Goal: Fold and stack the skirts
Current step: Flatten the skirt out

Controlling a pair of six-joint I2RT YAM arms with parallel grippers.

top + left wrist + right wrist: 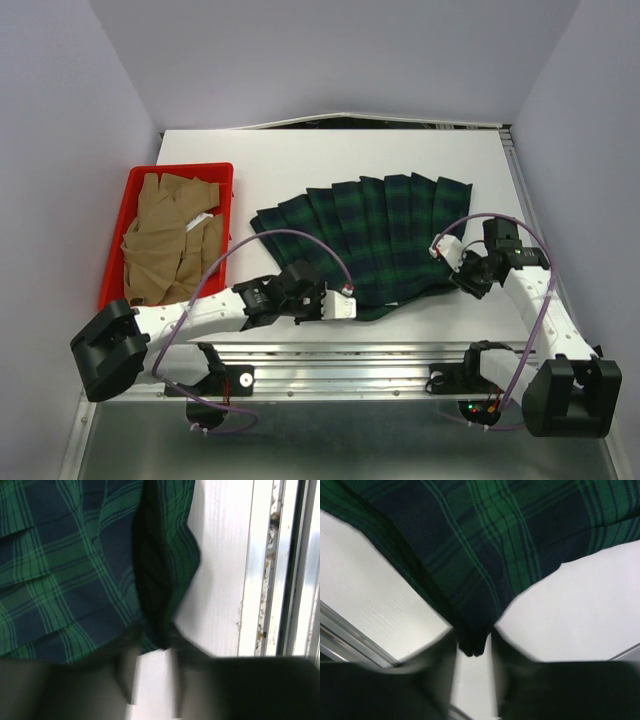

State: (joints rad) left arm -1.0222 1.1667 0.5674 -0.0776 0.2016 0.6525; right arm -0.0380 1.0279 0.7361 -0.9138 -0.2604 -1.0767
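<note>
A green and navy plaid pleated skirt (375,240) lies fanned out on the white table. My left gripper (345,305) is at its near left waist corner; in the left wrist view the jaws (152,647) are shut on a pinched fold of the plaid skirt (75,575). My right gripper (447,255) is at the skirt's right corner; in the right wrist view it (473,647) is open around the dark corner of the skirt (490,545). A tan skirt (172,238) lies crumpled in a red bin (225,180) at the left.
The red bin stands at the table's left edge. A metal rail (340,355) runs along the near edge, also showing in the left wrist view (280,565). Purple cables loop over both arms. Grey walls close in the sides and back.
</note>
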